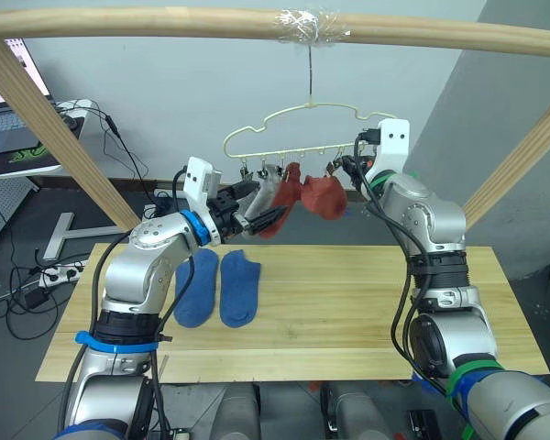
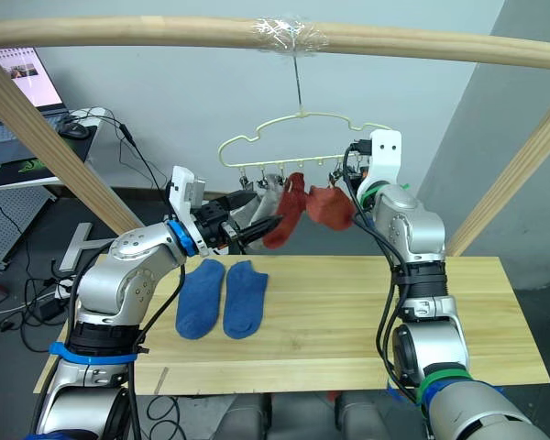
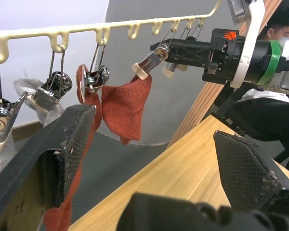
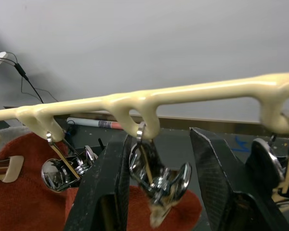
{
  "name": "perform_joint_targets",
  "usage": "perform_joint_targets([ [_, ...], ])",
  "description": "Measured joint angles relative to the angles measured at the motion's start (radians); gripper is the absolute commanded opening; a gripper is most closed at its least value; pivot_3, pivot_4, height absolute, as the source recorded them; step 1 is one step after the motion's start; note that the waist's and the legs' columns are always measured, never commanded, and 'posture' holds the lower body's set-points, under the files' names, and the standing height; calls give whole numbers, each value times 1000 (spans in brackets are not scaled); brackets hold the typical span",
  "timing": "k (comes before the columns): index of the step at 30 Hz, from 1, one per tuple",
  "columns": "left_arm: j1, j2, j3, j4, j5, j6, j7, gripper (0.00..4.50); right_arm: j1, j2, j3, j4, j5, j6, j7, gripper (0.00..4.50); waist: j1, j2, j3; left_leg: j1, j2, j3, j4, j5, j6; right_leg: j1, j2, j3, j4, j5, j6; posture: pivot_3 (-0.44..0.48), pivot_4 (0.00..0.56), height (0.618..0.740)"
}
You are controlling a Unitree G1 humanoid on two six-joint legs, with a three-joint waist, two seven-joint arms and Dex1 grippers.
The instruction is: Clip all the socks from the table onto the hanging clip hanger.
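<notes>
Grey walls backed a frame of pale poles (image 1: 257, 26); the hanger (image 1: 302, 128) hung by its hook from the top pole, above the far edge of the table (image 1: 348, 312).

Table: two blue socks (image 1: 220, 286) lay flat side by side, a narrow gap between them, toward the robot's left, toes toward the robot.

Hanger: two red socks were up. One red sock (image 1: 323, 195) hung fully from a clip near the right end of the bar. The other red sock (image 3: 82, 159) was pinched at its top edge by a clip (image 3: 97, 77) and trailed down along the inner face of one left finger (image 3: 62, 154). A grey sock (image 2: 269, 200) hung from a clip just to the left of the red ones.

Left gripper (image 1: 264, 213): raised beside the hanger's left half, fingers spread wide apart in the wrist view. The trailing sock touched one finger only; nothing was clamped.

Right gripper (image 4: 159, 183): raised at the hanger's right end, fingers parted on either side of a bare metal clip (image 4: 160, 178) hanging from the bar. The clip sat between them; contact could not be told.

No readable labels or writing on any item.
</notes>
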Motion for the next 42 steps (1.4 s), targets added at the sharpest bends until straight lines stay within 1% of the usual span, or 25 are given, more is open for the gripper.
perform_joint_targets([
  [18, 2, 0, 0, 0, 10, -13, 1, 4500, -32, 18, -14, 11, 15, 0, -4, 1958, 5, 0, 0, 0, 0, 0, 0, 0, 0, 0, 0, 0, 0, 0, 0, 175, 158, 740],
  [21, 2, -1, 0, 0, 12, -14, 1, 4500, -32, 18, -18, 11, 20, 0, -5, 1309, 6, 0, 0, 0, 0, 0, 0, 0, 0, 0, 0, 0, 0, 0, 0, 174, 157, 740],
  [24, 2, -4, 0, 0, 12, -15, 1, 4500, -33, 18, -17, 11, 20, 0, -5, 445, 7, 0, 0, 0, 0, 0, 0, 0, 0, 0, 0, 0, 0, 0, 0, 174, 157, 740],
  [26, 2, -5, 0, 0, 14, -16, 0, 4500, -33, 18, -17, 11, 20, 1, -5, 84, 9, 0, 0, 0, 0, 0, 0, 0, 0, 0, 0, 0, 0, 0, 0, 174, 157, 740],
  [34, 2, -7, -2, 1, 26, -8, 22, 4500, -33, 16, -17, 11, 19, 1, -6, 84, 11, 0, 0, 0, 0, 0, 0, 0, 0, 0, 0, 0, 0, 0, 0, 171, 157, 740],
  [36, 2, 1, -27, 10, 55, 13, 40, 4500, -33, 14, -16, 11, 19, 2, -6, 84, 12, 0, 0, 0, 0, 0, 0, 0, 0, 0, 0, 0, 1, 0, 0, 165, 161, 740],
  [39, 4, 29, -101, 88, 136, 32, 51, 4500, -33, 11, -15, 11, 18, 7, -5, 84, 12, 0, 0, 1, 0, 0, 0, 0, 0, 0, 0, 0, 1, 0, 0, 168, 161, 740],
  [42, -3, 40, -177, 244, 233, 4, 60, 4500, -33, 13, -6, 8, 18, 14, -4, 84, 12, 0, 0, 1, 0, 0, 0, 0, 0, 0, 0, 0, 1, 0, 0, 164, 165, 740],
])
